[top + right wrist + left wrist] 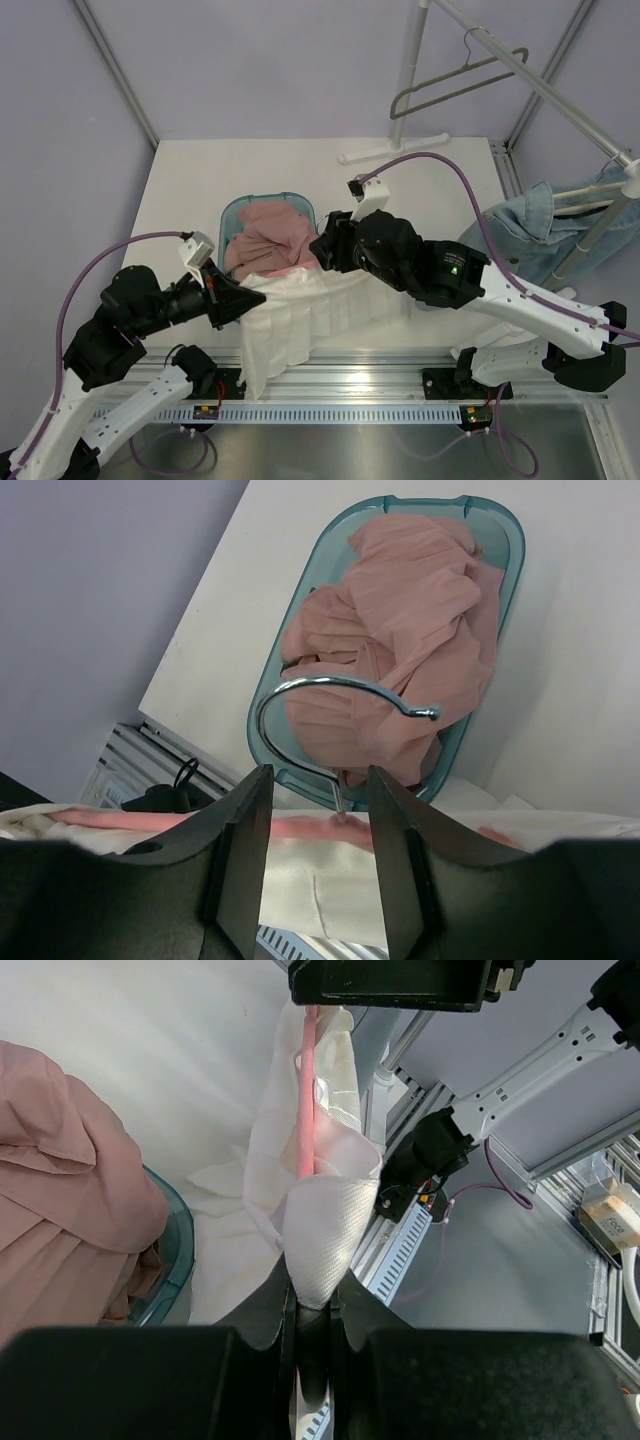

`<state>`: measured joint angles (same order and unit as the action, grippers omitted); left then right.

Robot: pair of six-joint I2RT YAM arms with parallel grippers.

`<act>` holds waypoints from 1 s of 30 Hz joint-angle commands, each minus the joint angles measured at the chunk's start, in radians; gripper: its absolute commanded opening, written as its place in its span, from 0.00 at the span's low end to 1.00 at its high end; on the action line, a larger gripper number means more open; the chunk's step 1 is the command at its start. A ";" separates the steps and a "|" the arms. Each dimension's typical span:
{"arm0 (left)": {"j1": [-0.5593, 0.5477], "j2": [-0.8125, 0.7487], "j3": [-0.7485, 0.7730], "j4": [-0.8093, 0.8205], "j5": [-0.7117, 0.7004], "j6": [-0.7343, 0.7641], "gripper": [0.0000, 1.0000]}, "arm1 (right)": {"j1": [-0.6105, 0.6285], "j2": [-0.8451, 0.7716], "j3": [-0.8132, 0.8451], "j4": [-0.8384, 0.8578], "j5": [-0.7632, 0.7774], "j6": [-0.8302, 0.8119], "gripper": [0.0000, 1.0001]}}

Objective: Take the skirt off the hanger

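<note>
The white skirt [310, 318] hangs on a pink hanger with a metal hook [340, 692] and drapes over the table's near edge. My left gripper [240, 298] is shut on a fold of the skirt's fabric [320, 1250] at the hanger's left end. The pink bar [307, 1090] runs from there away toward my right gripper [325, 250]. In the right wrist view the right gripper [320, 800] has its jaws apart. They straddle the hook's stem without touching it. The pink bar [310, 828] and the waistband [320, 890] lie behind the fingers.
A teal basket [232, 212] holding a pink garment [270, 240] stands just behind the skirt. A clothes rack with an empty grey hanger [455, 85] and a denim garment [545, 235] stands at the right. The aluminium rail [340, 385] runs along the near edge.
</note>
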<state>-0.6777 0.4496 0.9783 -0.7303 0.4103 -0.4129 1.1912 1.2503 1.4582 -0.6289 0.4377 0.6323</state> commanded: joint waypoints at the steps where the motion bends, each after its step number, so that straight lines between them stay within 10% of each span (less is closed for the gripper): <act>1: 0.000 -0.020 0.034 0.080 0.041 -0.021 0.00 | 0.005 -0.017 -0.004 0.031 0.053 0.000 0.49; 10: 0.000 0.012 0.057 0.146 0.051 -0.049 0.00 | 0.007 -0.045 -0.077 0.050 0.030 0.044 0.38; 13: 0.001 0.029 0.059 0.184 0.071 -0.066 0.00 | 0.005 -0.045 -0.099 0.058 0.033 0.053 0.06; 16: 0.001 0.026 0.051 0.186 0.071 -0.064 0.00 | 0.007 -0.040 -0.095 0.040 0.042 0.061 0.00; 20: 0.000 -0.015 -0.004 0.184 0.077 -0.058 0.47 | 0.005 -0.051 -0.058 -0.015 0.085 0.082 0.00; 30: 0.001 -0.038 -0.098 0.212 0.137 -0.081 0.63 | 0.005 -0.126 0.059 -0.143 0.170 0.110 0.00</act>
<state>-0.6777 0.4202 0.9020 -0.5800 0.4934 -0.4740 1.1915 1.1904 1.4281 -0.7715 0.5186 0.7021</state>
